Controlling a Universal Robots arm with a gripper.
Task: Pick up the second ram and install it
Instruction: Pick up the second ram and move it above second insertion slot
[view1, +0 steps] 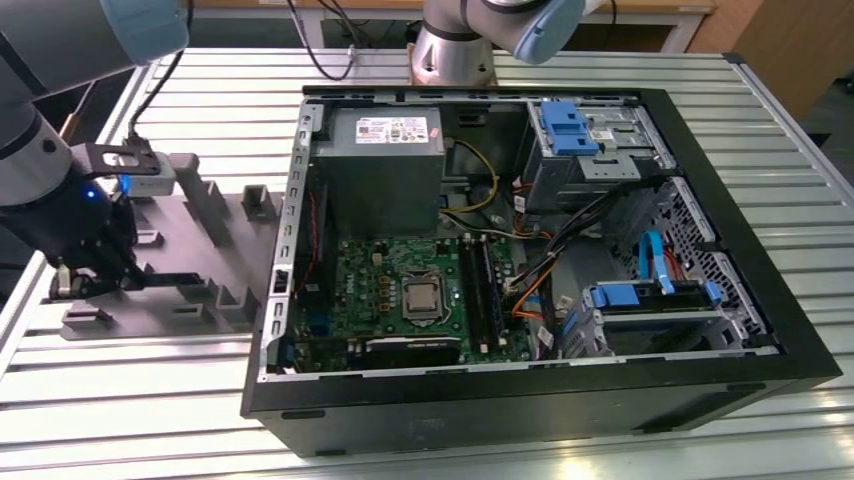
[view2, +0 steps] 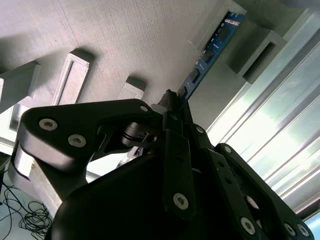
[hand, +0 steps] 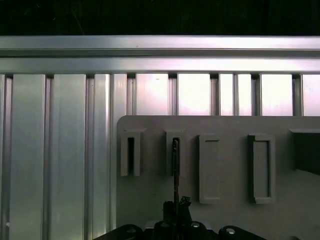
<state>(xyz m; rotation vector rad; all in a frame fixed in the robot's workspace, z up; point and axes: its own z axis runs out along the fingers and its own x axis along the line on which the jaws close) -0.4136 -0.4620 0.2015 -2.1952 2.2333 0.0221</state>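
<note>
**A:** You've got a ribbed aluminium desk carrying everything. The biggest thing on it is the open black computer case, toward the exterior view's right, with the green motherboard lying flat inside.

**B:** Beside the case, on the exterior view's left, you have the grey holder tray with its raised blocks. Your arm hangs low over that tray.

**A:** You'll find the second ram there at the tray, well apart from the motherboard. In the second wrist view it runs away from you as a narrow blue strip, and its far end meets a raised block.

**B:** In the first wrist view you see it edge-on as a thin dark line. Its far end sits in a slotted block.

**A:** Your fingers are closed in on the near end of the stick, pinching it between their tips.
</note>
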